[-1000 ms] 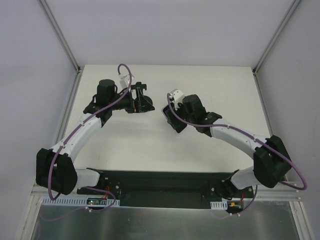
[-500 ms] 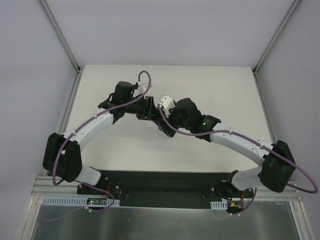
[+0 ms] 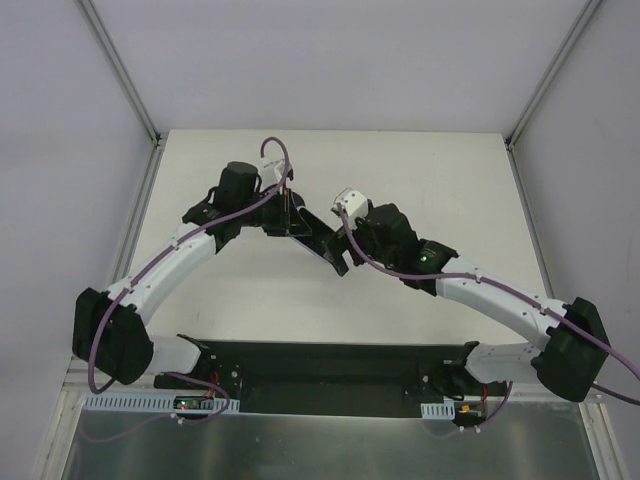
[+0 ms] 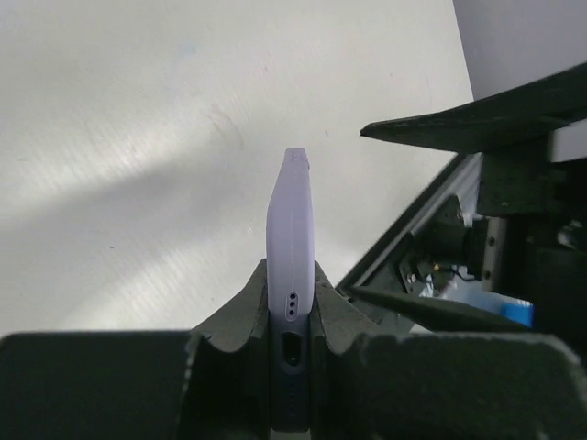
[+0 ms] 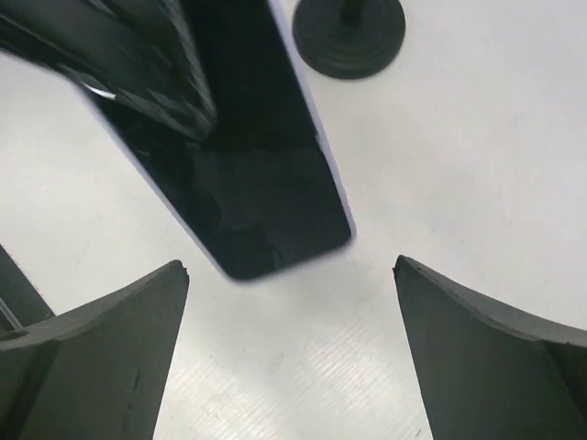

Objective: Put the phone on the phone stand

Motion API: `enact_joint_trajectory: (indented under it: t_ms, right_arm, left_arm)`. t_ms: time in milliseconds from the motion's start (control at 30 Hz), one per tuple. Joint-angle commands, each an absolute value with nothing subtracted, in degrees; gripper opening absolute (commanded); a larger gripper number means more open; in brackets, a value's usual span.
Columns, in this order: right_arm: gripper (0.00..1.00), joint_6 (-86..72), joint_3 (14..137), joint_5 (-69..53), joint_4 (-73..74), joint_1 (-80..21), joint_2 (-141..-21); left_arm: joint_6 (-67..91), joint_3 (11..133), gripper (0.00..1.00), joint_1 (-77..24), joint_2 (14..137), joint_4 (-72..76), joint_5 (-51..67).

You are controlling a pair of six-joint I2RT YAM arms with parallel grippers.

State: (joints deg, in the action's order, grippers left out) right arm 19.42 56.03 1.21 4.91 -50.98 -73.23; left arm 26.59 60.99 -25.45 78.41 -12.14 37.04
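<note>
While the left claw is clamped on the phone, the right claw hangs wide open, empty | phone just ahead of it; phone stand beyond | grasp done; seating on stand left

The slim rectangular phone shows a glossy black screen with a thin pale lavender rim in the right wrist view. Edge-on at the centre of the left wrist view, its side is pale lavender-white with small dark port holes. The small round-based phone stand, at the top of the right wrist frame, is matte black with faint concentric rings. The flat surface is off-white and finely ribbed up close. Both pairs of jaws are matte charcoal black. The left arm and right arm have white links and black joints, each trailed by a purple cable. A green light glows on the right arm.
</note>
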Motion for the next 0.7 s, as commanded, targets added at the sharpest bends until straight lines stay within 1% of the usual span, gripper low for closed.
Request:
enact_joint_trajectory:
  t_ms: [0, 33, 67, 133, 167, 200, 233, 267, 300, 333, 367, 433, 567, 600, 633, 667]
  right_arm:
    - [0.96, 3.6, 48.7, -2.9, -2.0, -45.6, -68.9]
    - [0.96, 0.2, 47.3, -6.4, -5.0, -43.8, -68.9]
    - [0.96, -10.9, 45.5, -15.2, -13.6, -42.1, -69.2]
    - [0.96, -21.7, 40.1, -23.4, -27.1, -38.2, -71.5]
    - [0.96, -26.8, 38.4, -27.1, -43.1, -37.9, -72.6]
    - [0.96, -35.5, 36.8, -27.6, -51.6, -37.5, -74.8]
    - [0.96, -39.3, 34.2, -27.6, -59.5, -37.6, -76.1]
    - [0.97, -42.8, 33.4, -26.6, -73.9, -37.6, -77.6]
    - [0.98, -49.5, 32.7, -25.6, -80.1, -37.6, -80.6]
    - [1.00, -51.7, 32.9, -25.0, -85.0, -37.6, -82.0]
    - [0.97, -53.8, 34.2, -25.9, -87.9, -37.6, -82.8]
    - [0.92, -52.2, 35.4, -26.8, -87.8, -39.0, -83.1]
    - [0.89, -52.4, 36.5, -25.8, -87.8, -40.6, -82.7]
    - [0.86, -53.0, 37.0, -25.8, -87.9, -40.6, -83.3]
    - [0.80, -54.0, 37.5, -25.9, -87.8, -40.7, -83.7]
    - [0.77, -54.7, 38.6, -25.9, -87.8, -40.8, -84.3]
  left_arm:
    - [29.9, 62.2, 0.00, -25.4, 66.0, -10.3, 22.8]
    - [30.6, 62.1, 0.00, -25.3, 63.0, -10.1, 18.6]
    - [30.9, 61.0, 0.00, -25.4, 61.7, -8.5, 17.2]
    - [32.1, 59.1, 0.00, -25.4, 58.0, -5.6, 15.5]
    - [32.6, 57.2, 0.00, -25.3, 57.1, -3.1, 15.7]
    - [33.0, 56.5, 0.00, -25.3, 56.4, -1.7, 16.3]
    - [34.1, 55.2, 0.00, -25.3, 55.4, -0.5, 17.3]
    - [34.8, 54.5, 0.00, -25.3, 54.8, -0.2, 19.5]
    - [35.8, 53.6, 0.00, -25.3, 54.2, 3.9, 20.1]
    - [38.1, 51.1, 0.00, -25.3, 52.7, 6.0, 20.8]
    - [39.3, 49.6, 0.00, -25.3, 52.0, 8.8, 22.0]
    - [42.8, 45.1, 0.00, -25.3, 49.4, 16.8, 22.7]
    - [45.9, 42.0, 0.00, -25.3, 47.5, 23.2, 23.2]
    - [46.9, 41.8, 0.00, -25.3, 47.7, 24.1, 24.3]
    - [47.6, 41.4, 0.00, -25.3, 48.0, 25.7, 25.0]
    - [48.4, 41.0, 0.00, -25.3, 48.2, 27.1, 25.6]
